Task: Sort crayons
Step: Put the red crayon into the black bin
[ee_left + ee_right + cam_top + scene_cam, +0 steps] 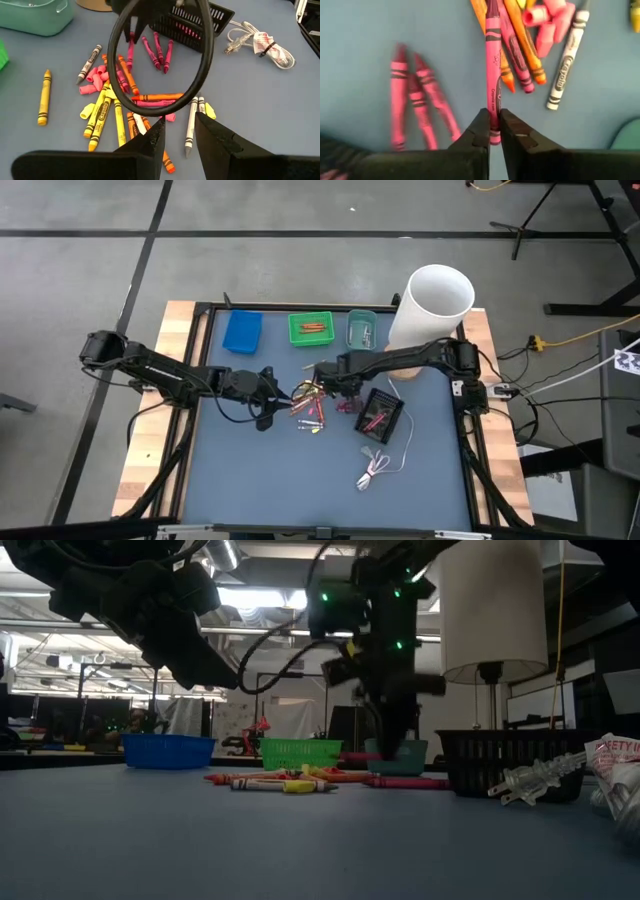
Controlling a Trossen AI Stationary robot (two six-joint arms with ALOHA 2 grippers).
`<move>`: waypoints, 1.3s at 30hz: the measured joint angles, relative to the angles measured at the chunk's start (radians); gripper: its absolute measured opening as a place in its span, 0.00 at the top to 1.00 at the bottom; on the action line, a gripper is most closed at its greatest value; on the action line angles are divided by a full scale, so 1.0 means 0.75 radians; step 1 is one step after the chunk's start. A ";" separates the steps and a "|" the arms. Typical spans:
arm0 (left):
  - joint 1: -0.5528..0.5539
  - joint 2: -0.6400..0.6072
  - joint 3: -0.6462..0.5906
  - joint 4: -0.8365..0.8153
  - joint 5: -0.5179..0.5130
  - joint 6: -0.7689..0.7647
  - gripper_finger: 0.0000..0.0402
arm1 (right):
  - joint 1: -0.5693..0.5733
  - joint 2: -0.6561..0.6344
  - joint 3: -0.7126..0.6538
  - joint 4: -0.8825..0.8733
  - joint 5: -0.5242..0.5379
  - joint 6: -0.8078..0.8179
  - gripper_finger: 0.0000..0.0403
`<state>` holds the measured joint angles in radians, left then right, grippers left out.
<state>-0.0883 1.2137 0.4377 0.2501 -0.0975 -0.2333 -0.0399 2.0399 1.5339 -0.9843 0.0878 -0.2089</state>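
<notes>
Pick step of the sort was in hand: my right hand was closed on one end of a magenta crayon, which ran out from the fingertips over the loose crayon pile in the middle of the blue table. Whether the crayon had lifted clear of the table, I could not tell. Three pink crayons lay apart beside it, near the black basket, which already held pink ones. My left hand hovered open just beside the pile, holding nothing. My judgement: the next move called for a clean lift without dragging the neighbouring orange crayon, then carrying across to the black basket. The green tray held orange ones; the blue tray looked unused.
</notes>
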 joint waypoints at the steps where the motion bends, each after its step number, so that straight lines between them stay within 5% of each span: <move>1: 0.000 0.000 0.001 0.001 -0.001 0.000 0.78 | 0.000 0.000 0.029 -0.019 -0.021 0.001 0.94; 17: 0.000 -0.001 0.001 -0.001 0.000 0.000 0.78 | 0.251 -0.006 0.425 -0.414 -0.073 0.068 0.94; 29: 0.000 -0.001 0.001 -0.007 -0.068 0.000 0.78 | 0.414 -0.011 0.335 -0.762 0.148 0.350 0.94; 39: 0.000 -0.001 0.001 -0.006 -0.088 0.001 0.78 | 0.411 -0.009 0.146 -0.777 -0.002 0.378 0.94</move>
<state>-0.0883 1.2133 0.4385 0.2455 -0.1637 -0.2329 0.2687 2.0335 1.6431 -1.5673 0.0864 0.0748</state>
